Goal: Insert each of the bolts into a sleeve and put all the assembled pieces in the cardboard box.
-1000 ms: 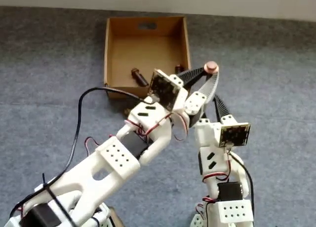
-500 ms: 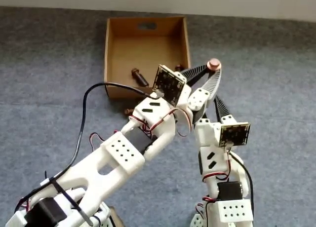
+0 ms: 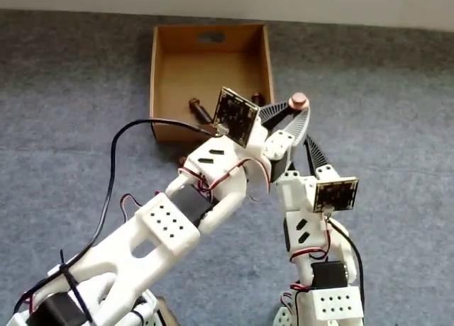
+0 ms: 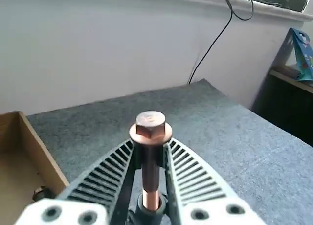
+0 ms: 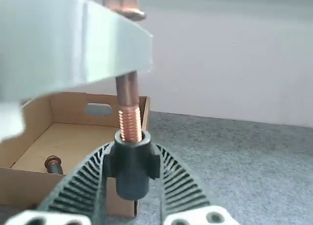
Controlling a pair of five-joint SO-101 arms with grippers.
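– Between the fingers of the left tool (image 4: 150, 149), what is being gripped?
– It is clamping a copper bolt (image 4: 150, 173) by the shank, head upward, so the threaded end is pointing down toward the other arm.
– And the right tool (image 5: 132, 154)?
– It is squeezing a dark sleeve (image 5: 131, 176) upright, with the opening facing up. The bolt's thread is sitting right at the sleeve's mouth and seems to be just entering. I cannot tell how deep it is going.
– Why are both arms holding things in the air?
– I am guessing each is steadying one half so the two are lining up along one axis. A tilt could jam the thread.
– Where is all this happening?
– Above the grey counter (image 3: 369, 92), just outside a side wall of the cardboard box (image 3: 152, 78).
– Is the box holding anything?
– Two small pieces (image 3: 200, 111) are lying inside, apparently finished ones. This pair is probably heading there once joined.
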